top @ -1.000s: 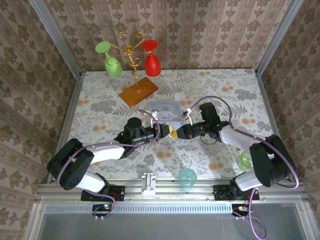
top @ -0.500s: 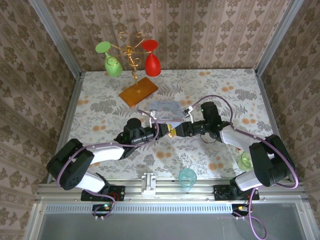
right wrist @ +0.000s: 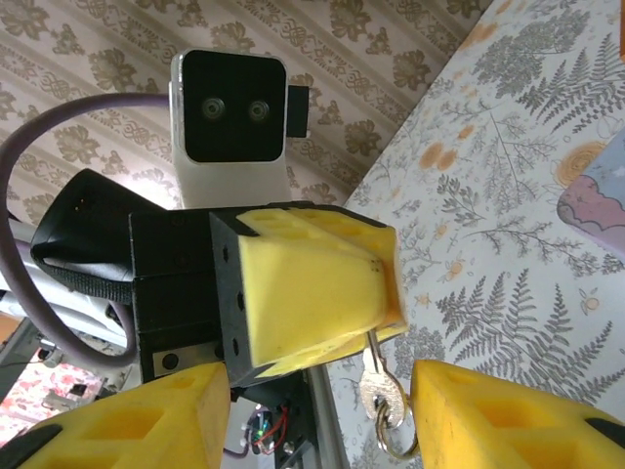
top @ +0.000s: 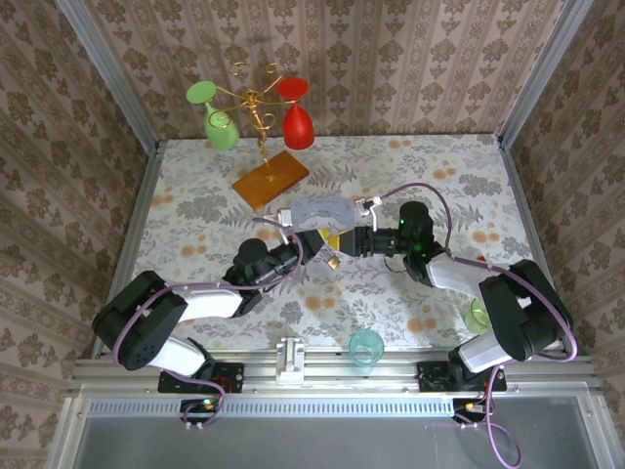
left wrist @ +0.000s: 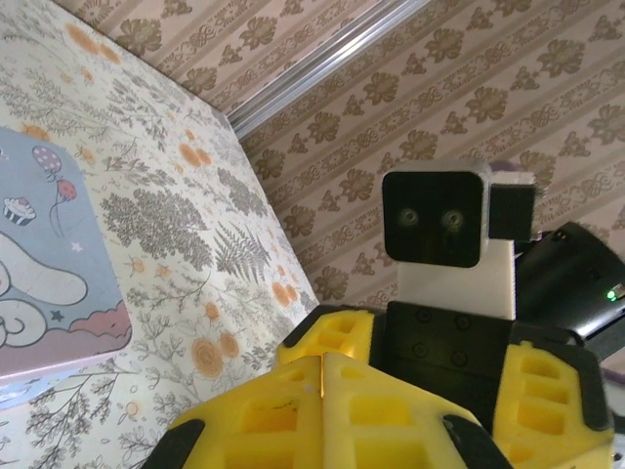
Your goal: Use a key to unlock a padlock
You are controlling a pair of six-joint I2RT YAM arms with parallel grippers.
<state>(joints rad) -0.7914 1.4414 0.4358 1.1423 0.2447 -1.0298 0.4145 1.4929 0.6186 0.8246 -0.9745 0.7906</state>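
- Your pastel tin box point(top: 314, 210) lies on the counter point(top: 195, 225) with its lid point(left wrist: 39, 283) shut, so you cannot see what it holds. The left wrist view cuts that cartoon lid off at the frame edge.
- Just on the near side of the tin box, the left claw point(top: 311, 244) is pressed together. It pinches the thin shackle of the padlock point(right wrist: 377, 389), which dangles below its tips.
- The key point(right wrist: 395, 442) hangs under the padlock. You see little more than a ring-shaped head, and the rest is too small to make out.
- The right claw point(top: 342, 240) stands spread, one finger on each side of the padlock.
- Nearer you than the tin box, a teal glass point(top: 367, 346) stands mouth up. A pale green glass point(top: 479, 315) is half hidden behind the right arm.
- Beyond the tin box, a red glass point(top: 297, 117) and a hanging green glass point(top: 221, 122) are upside down on the gold wire stand point(top: 259, 107).
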